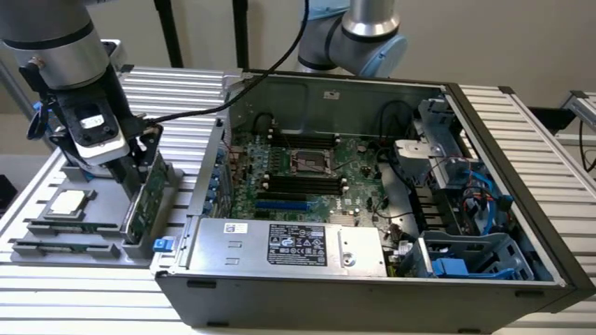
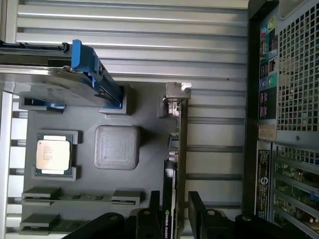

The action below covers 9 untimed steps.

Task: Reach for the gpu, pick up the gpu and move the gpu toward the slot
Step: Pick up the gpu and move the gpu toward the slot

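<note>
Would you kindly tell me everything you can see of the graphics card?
The graphics card is a thin green circuit board with a silver metal bracket at one end. It stands upright on its long edge in the grey tray, beside the open computer case, on the exterior view's left. The claw sits low over its top edge, at the end away from the bracket.

Silver-grey tubular arm (image 1: 56, 42), pale blue joint caps (image 1: 389, 54), thin black cable (image 1: 270, 70), black gripper (image 2: 175, 214).
</note>
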Available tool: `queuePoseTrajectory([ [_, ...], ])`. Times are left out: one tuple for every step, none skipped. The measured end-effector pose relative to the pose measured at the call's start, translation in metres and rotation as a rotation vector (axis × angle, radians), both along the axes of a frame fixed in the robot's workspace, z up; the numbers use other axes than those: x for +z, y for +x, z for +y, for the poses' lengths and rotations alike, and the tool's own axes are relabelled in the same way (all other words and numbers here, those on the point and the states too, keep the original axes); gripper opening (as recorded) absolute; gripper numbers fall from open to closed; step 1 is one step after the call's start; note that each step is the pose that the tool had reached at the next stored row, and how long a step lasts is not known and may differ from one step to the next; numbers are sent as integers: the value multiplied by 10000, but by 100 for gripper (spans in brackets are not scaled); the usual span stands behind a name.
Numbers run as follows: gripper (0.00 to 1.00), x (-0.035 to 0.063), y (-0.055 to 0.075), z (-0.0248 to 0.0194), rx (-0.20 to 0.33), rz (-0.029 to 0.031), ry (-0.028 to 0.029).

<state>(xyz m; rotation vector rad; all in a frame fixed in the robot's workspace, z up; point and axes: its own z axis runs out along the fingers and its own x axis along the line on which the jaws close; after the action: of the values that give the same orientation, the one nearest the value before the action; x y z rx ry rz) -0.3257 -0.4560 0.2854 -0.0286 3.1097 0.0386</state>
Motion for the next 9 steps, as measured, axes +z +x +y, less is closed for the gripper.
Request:
queuePoseTrajectory([
  [38,-18,0,-2,-3,-17,-1],
  [38,-36,1,-4,-10,-34,-2],
  [44,-56,1,-5,-19,-52,-3],
  [44,-74,1,-5,-35,-68,-5],
  [44,-91,1,-5,-59,-83,-9],
  [44,-108,0,-5,-91,-98,-14],
  [44,-124,0,-5,-128,-114,-18],
  [44,-142,-1,-5,-168,-127,-22],
  [44,-160,-2,-5,-201,-137,-25],
])
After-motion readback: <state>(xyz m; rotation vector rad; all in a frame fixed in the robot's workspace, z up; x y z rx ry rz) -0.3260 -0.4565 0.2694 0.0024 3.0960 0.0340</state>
